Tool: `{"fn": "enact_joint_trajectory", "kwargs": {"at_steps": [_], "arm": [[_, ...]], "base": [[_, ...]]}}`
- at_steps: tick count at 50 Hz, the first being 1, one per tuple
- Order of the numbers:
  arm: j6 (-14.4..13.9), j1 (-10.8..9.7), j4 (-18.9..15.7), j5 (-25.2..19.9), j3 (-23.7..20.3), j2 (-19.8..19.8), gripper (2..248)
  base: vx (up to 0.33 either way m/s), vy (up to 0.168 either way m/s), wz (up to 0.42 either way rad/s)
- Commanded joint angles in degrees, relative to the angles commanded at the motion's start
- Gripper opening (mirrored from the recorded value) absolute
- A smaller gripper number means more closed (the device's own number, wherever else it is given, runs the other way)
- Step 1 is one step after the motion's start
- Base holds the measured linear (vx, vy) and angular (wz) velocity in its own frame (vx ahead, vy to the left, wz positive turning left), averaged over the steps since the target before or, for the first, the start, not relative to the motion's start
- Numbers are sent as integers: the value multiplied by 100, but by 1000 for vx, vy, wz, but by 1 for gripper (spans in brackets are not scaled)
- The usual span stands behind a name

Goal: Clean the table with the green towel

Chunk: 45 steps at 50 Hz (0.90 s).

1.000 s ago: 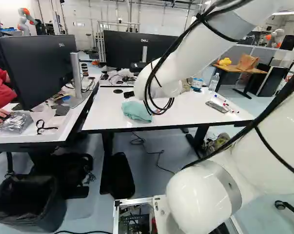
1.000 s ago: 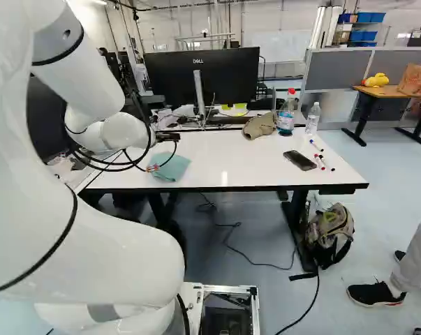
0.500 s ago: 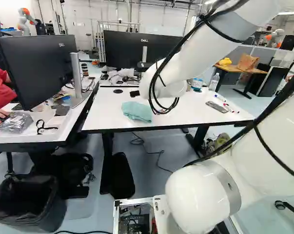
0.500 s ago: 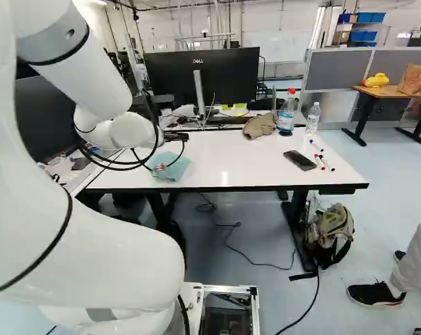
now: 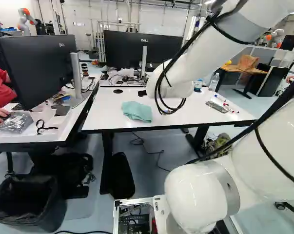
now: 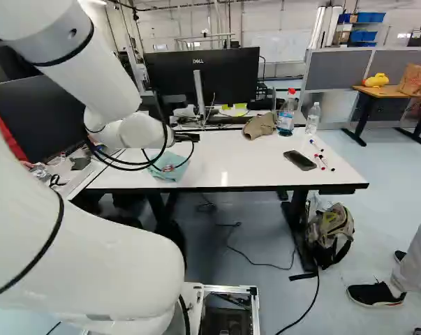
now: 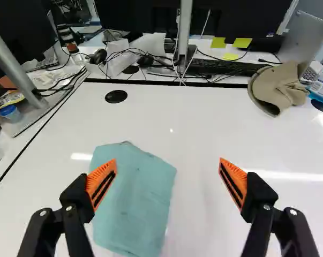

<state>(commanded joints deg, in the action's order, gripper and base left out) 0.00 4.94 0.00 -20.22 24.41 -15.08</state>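
The towel [image 7: 137,201] lies flat on the counter [image 7: 204,118], presumably left within reach for wiping. The end effector [image 7: 167,160] hangs above, fingers wide apart, likely to straddle the towel, which sits nearer one finger than the other

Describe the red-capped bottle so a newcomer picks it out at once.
Find the white table in the right base view and follow its far edge rightward, past the crumpled beige hat. Two bottles stand there; yours is the red-capped bottle, nearer the hat. Its red top sets it apart from the clear bottle beside it.
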Motion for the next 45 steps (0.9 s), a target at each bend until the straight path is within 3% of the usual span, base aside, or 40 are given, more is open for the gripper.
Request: {"fn": "enact_joint_trajectory", "kwargs": {"at_steps": [32,45], "arm": [[0,-694,0,0,-103,-119,247],[0,-739,0,-4,-115,-130,247]], "base": [[0,0,0],[0,0,0]]}}
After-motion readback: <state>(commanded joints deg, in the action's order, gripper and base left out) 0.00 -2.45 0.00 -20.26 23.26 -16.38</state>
